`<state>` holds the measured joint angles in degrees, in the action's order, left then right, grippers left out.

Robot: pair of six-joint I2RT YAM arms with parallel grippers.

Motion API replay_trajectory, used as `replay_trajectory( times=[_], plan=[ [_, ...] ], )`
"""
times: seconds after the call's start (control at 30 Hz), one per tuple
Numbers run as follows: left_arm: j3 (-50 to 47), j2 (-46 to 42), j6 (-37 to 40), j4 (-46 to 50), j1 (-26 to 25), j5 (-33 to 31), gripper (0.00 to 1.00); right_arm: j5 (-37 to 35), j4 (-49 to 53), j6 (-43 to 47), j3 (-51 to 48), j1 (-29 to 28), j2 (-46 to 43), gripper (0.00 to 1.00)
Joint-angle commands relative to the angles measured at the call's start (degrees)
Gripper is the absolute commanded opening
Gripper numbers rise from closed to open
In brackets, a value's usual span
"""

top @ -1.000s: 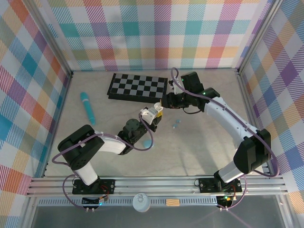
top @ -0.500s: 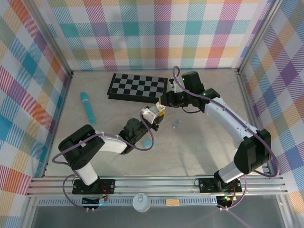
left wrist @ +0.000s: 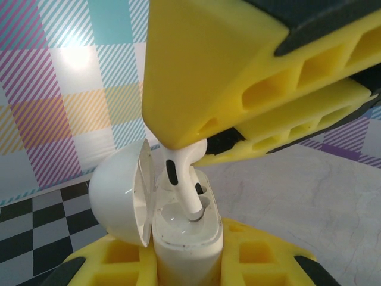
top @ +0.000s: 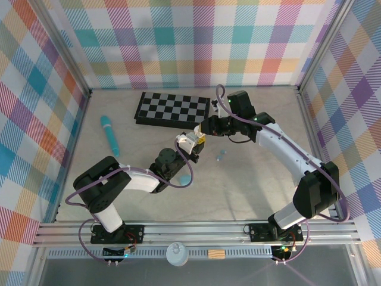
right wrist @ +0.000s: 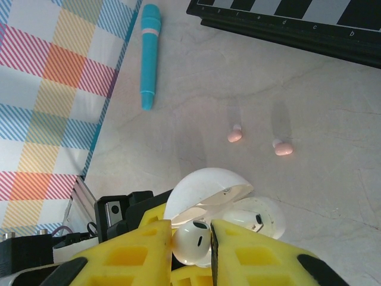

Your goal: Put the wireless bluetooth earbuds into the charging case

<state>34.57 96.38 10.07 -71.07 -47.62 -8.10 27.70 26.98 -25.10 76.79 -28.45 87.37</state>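
The right claw (right wrist: 193,235), nearly closed, pinches a white earbud (left wrist: 188,189) and has brought it over the open charging case (left wrist: 183,238), so the stem now dips into one socket. The left claw (top: 191,142) is clamped tight on the case and holds it upright with the lid swung back. Against a second ago, the two claws have drawn slightly closer together. The bud looks only part-seated and likely needs a further push before release. Two pink earbuds (right wrist: 234,136) lie loose on the tabletop (right wrist: 333,149).

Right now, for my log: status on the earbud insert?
Left gripper shut on case, lid open. Right gripper shut on white earbud, stem tip in case. Two pink earbuds lie aside.
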Motion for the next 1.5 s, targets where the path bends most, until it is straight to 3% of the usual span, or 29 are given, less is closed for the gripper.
replay_trajectory(
  times=[0.0, 0.37, 0.63, 0.77, 1.17, 1.47],
  plan=[
    [1.5, -1.1, -0.8, -3.1, -0.7, -0.3, 0.0, 0.6, -1.0, -0.3, -1.1, 0.4, -0.7, 0.23],
    [1.8, -2.6, -0.8, -2.1, -0.6, -0.8, 0.0, -1.1, -0.1, -0.1, -1.6, 0.4, -0.9, 0.24],
    [2.1, -2.2, -1.3, -2.6, -0.6, -0.4, 0.0, -1.3, 0.3, -0.2, -1.2, 0.4, -2.1, 0.45],
    [1.8, -2.5, -1.4, -2.9, -0.7, -0.5, 0.0, -2.0, 0.7, 0.0, -1.0, 0.4, -2.4, 0.47],
    [1.5, -2.0, -1.0, -3.7, -0.6, 0.8, 0.0, -4.0, 3.2, -0.5, 1.8, 0.4, -0.9, 0.44],
    [1.1, -2.8, -0.9, -3.7, -0.6, 0.5, 0.0, -4.6, 4.6, -0.7, 2.4, 0.4, -0.8, 0.36]
  ],
)
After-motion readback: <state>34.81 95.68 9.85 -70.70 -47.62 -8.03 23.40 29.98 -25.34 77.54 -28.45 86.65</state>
